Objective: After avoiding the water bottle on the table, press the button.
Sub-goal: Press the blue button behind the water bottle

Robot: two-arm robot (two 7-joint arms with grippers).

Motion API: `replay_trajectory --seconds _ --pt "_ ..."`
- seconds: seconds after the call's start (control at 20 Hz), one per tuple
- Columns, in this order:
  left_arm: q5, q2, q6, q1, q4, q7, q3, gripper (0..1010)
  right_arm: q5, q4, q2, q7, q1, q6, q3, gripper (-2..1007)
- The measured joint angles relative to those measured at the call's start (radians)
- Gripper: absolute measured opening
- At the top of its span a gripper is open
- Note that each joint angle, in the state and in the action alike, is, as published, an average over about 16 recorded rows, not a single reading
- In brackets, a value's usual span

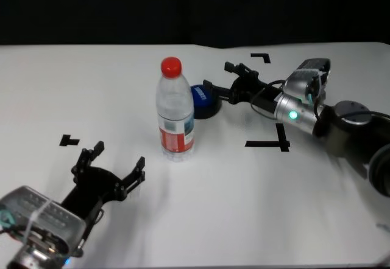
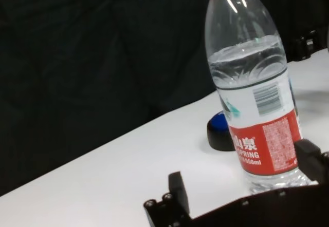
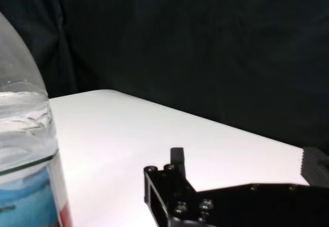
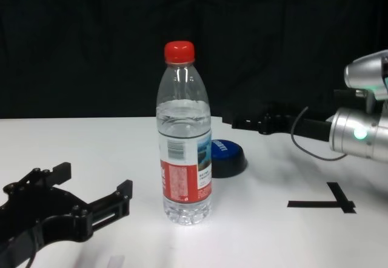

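The water bottle (image 1: 175, 114), clear with a red cap and red label, stands upright mid-table (image 1: 91, 86). Just behind it to the right sits the low blue button (image 1: 205, 102) on its black base. My right gripper (image 1: 220, 76) reaches in from the right and hovers open just past the button's far right side, a little above it and clear of the bottle. In the chest view it (image 4: 244, 121) hangs higher than the button (image 4: 228, 154). My left gripper (image 1: 119, 157) rests open near the front left, pointed toward the bottle (image 2: 257, 109).
Black tape marks lie on the white top: a T (image 1: 269, 142) at the right, a corner (image 1: 261, 56) at the back, a small piece (image 1: 68, 140) at the left. A black backdrop runs behind the table's far edge.
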Motion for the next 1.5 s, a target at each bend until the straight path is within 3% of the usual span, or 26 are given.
replay_trajectory --seconds 0.15,0.35,0.45,0.7,0.95,1.5 --pt "0.0 0.0 0.0 0.0 0.0 0.0 0.0 1003 0.008 0.075 -0.018 0.017 0.032 -0.032 -0.004 1003" --pt "0.0 0.0 0.0 0.0 0.0 0.0 0.0 1003 0.031 0.091 -0.023 0.028 0.036 -0.056 0.002 1003" --pt "0.0 0.0 0.0 0.0 0.0 0.0 0.0 1003 0.039 0.087 -0.022 0.03 0.033 -0.061 0.004 1003" --pt "0.0 0.0 0.0 0.0 0.0 0.0 0.0 1003 0.046 0.012 -0.005 0.019 -0.002 -0.041 0.012 1003" --pt "0.0 0.0 0.0 0.0 0.0 0.0 0.0 1003 0.05 -0.033 0.005 0.013 -0.023 -0.029 0.016 1003" --pt "0.0 0.0 0.0 0.0 0.0 0.0 0.0 1003 0.033 0.012 -0.005 0.011 0.001 -0.025 -0.002 1003"
